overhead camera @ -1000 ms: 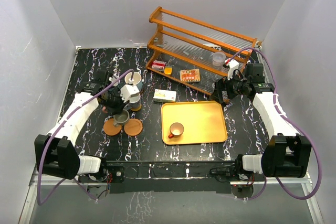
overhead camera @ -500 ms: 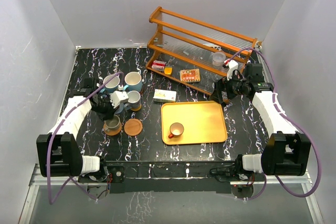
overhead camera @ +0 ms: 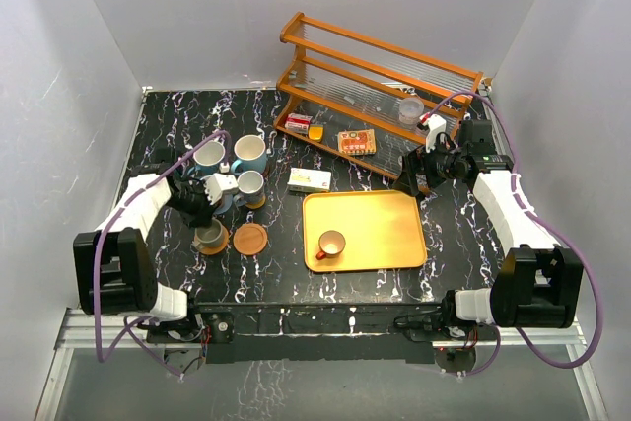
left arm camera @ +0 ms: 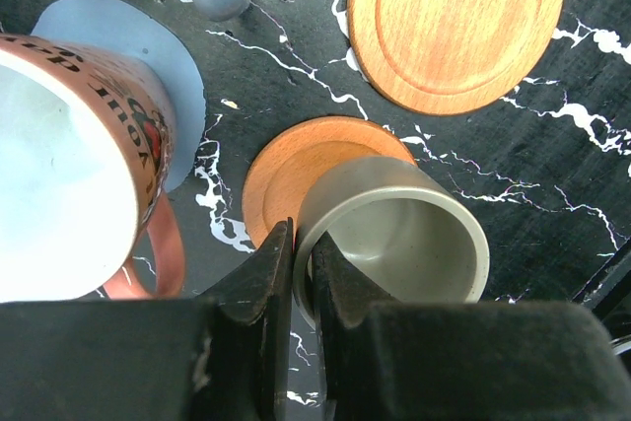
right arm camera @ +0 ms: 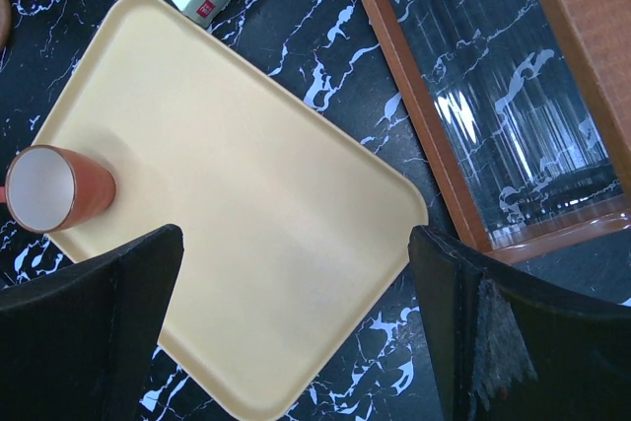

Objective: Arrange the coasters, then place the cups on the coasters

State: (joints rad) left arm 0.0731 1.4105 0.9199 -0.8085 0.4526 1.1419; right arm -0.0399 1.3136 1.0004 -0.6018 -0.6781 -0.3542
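Since the earlier frame the left arm has drawn back and lowered, bringing the left gripper [left arm camera: 301,244] down with the grey cup [left arm camera: 404,234]. Its fingers are almost closed, pinching the cup's wall. The cup stands on an orange coaster [left arm camera: 286,170] just ahead of the fingertips. Farther ahead lies a bare coaster [left arm camera: 454,22]. To the left a lettered mug [left arm camera: 69,165] appears to sit on a blue-grey coaster [left arm camera: 148,56]. The right gripper [right arm camera: 296,253] hangs wide open and empty above the tray [right arm camera: 246,115], where a small cup [right arm camera: 54,189] awaits. The task seems partway done.
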